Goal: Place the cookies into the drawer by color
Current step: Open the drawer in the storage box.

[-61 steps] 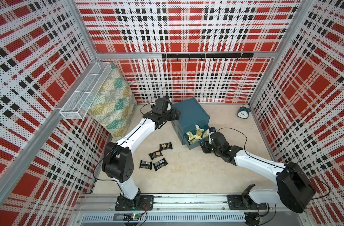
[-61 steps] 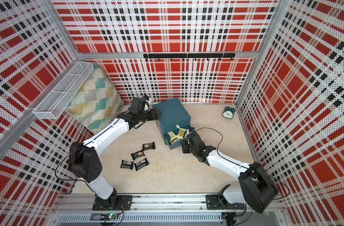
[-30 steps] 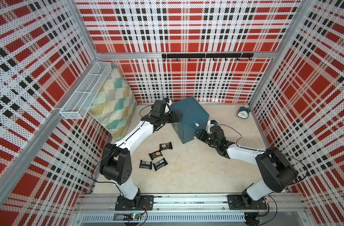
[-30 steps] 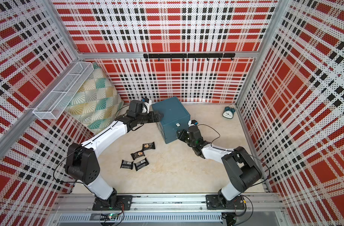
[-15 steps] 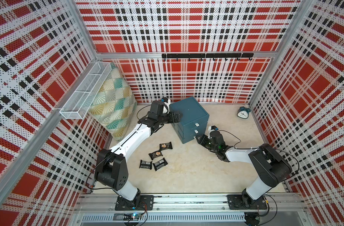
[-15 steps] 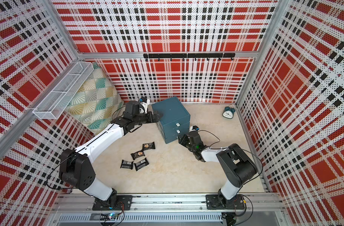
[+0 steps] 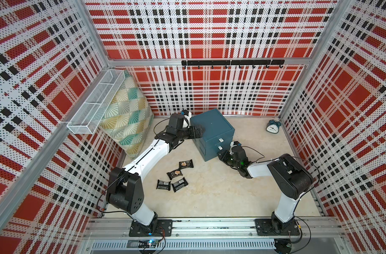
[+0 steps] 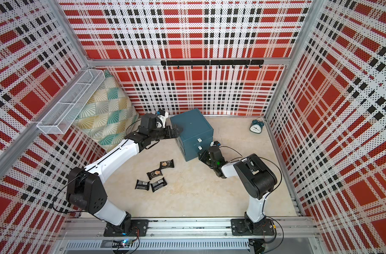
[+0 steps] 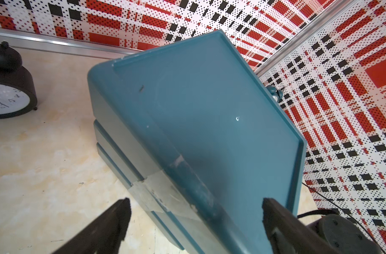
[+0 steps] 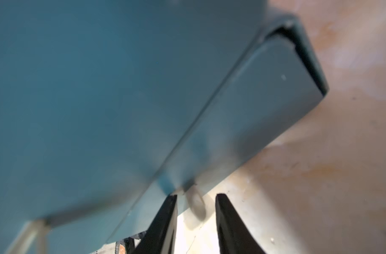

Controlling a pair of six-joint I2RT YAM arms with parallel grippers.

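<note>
- The drawer (image 7: 212, 126): a teal cabinet standing on the floor. Every front that shows sits flush, so the contents are hidden.
- My left gripper (image 9: 195, 200): the fingers are spread wide and straddle the left top edge of the cabinet without closing on it.
- My right gripper (image 10: 196, 195): the fingers are narrow, one on each side of the lowest white tab handle (image 10: 196, 204), with a slight gap at both.
- The cookies (image 7: 174, 174): four black packets lie on the floor near the cabinet, outside it.

top views high above, looking down on everything, wrist views close on drawer (image 9: 198, 123)
</note>
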